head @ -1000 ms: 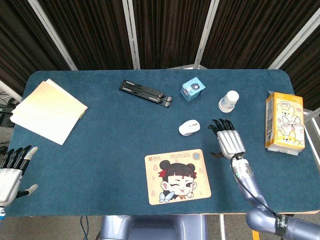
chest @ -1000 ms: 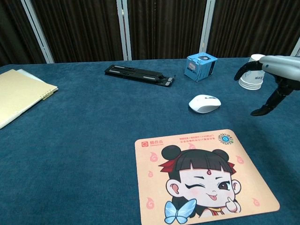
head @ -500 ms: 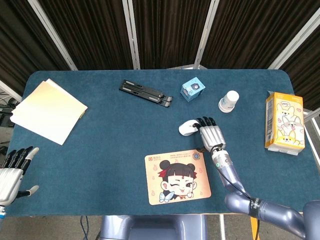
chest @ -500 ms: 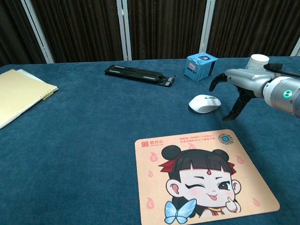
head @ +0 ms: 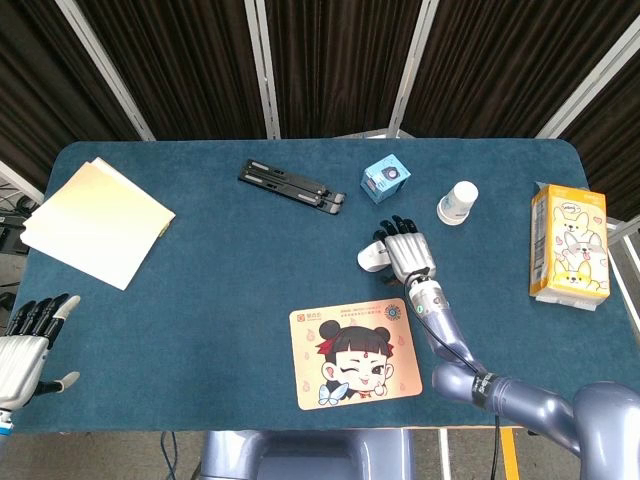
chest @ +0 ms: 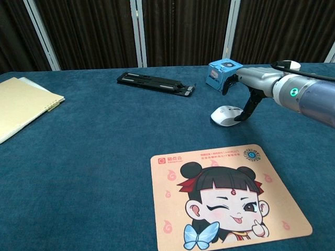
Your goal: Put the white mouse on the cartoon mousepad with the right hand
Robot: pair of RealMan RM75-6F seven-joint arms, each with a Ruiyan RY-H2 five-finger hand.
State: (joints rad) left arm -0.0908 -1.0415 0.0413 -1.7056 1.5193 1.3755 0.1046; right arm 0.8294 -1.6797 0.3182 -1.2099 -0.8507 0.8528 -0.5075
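The white mouse lies on the blue table cloth just beyond the cartoon mousepad, which shows a winking girl. My right hand hovers over the mouse's right half with its fingers spread forward. Its thumb reaches down beside the mouse's right edge; whether it touches is unclear. Nothing is held in it. My left hand hovers over the table's near left corner with its fingers apart and empty; the chest view does not show it.
A small blue box stands just beyond the right hand's fingers. A white cup is to its right, and a yellow cartoon carton at far right. A black folding stand and cream notebook lie further left.
My right hand has swung left from beside the cup to above the mouse. The mouse has stayed in place. The left hand barely moved.
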